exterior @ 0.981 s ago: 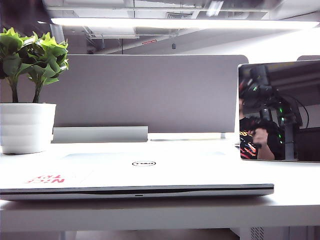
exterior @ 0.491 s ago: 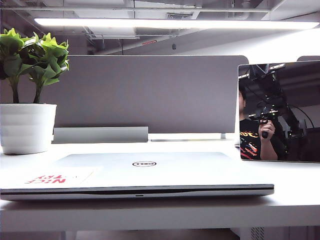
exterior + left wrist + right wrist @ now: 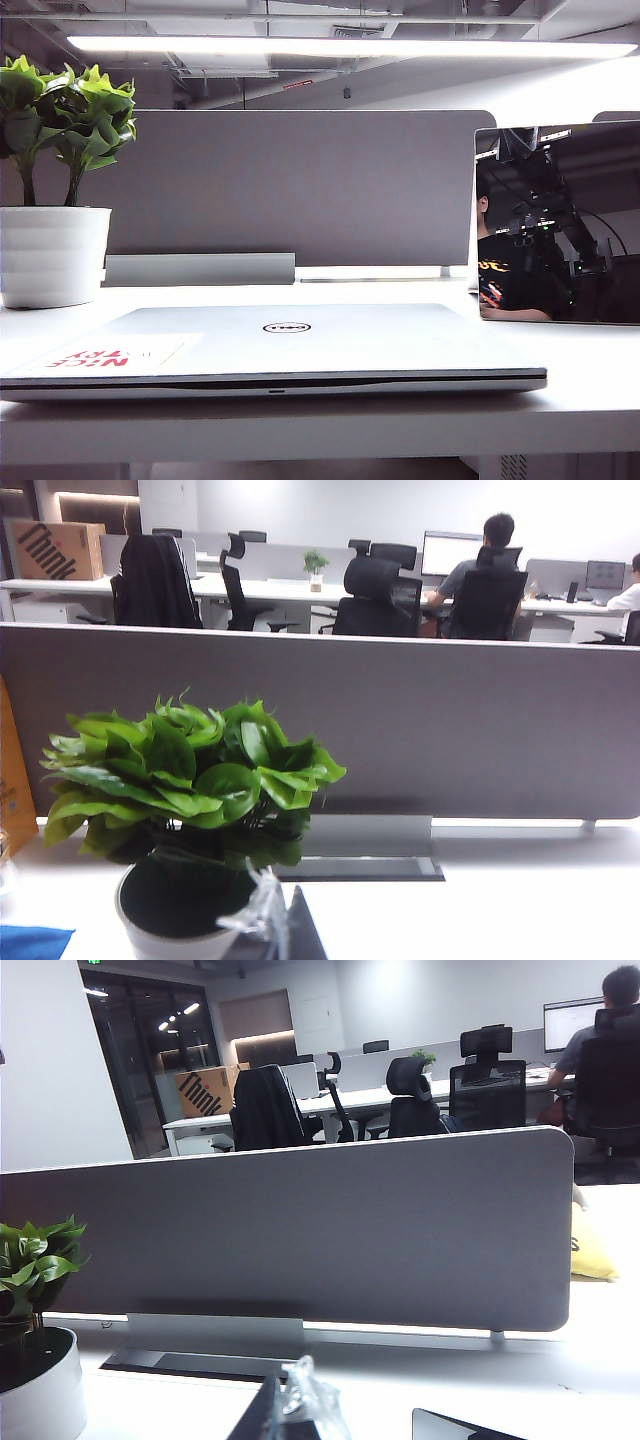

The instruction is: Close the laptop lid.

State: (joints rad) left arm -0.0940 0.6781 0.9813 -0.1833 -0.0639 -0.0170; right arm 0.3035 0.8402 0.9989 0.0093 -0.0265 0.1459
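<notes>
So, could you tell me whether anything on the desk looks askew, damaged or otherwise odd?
Nothing stands out. The laptop lid lies flat and shut on the base, the potted plant stands upright, and the mirror is upright. Each gripper's closed jaws can be made out at the bottom of its own wrist view.

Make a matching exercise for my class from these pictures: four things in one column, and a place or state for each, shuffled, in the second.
Things:
1. laptop lid
2. potted plant
3. mirror panel
4. grey divider panel

Places or states:
A. stands at the right of the exterior view, showing reflections
B. lies flat and shut, logo and sticker facing up
C. stands upright behind the laptop, across the table's back
D. sits at the left of the exterior view in a white pot

Pairs: 1-B, 2-D, 3-A, 4-C

The tips of the left gripper and the right gripper are in view, each at the bottom of its own wrist view; both wrist views look over the table towards the divider.
</notes>
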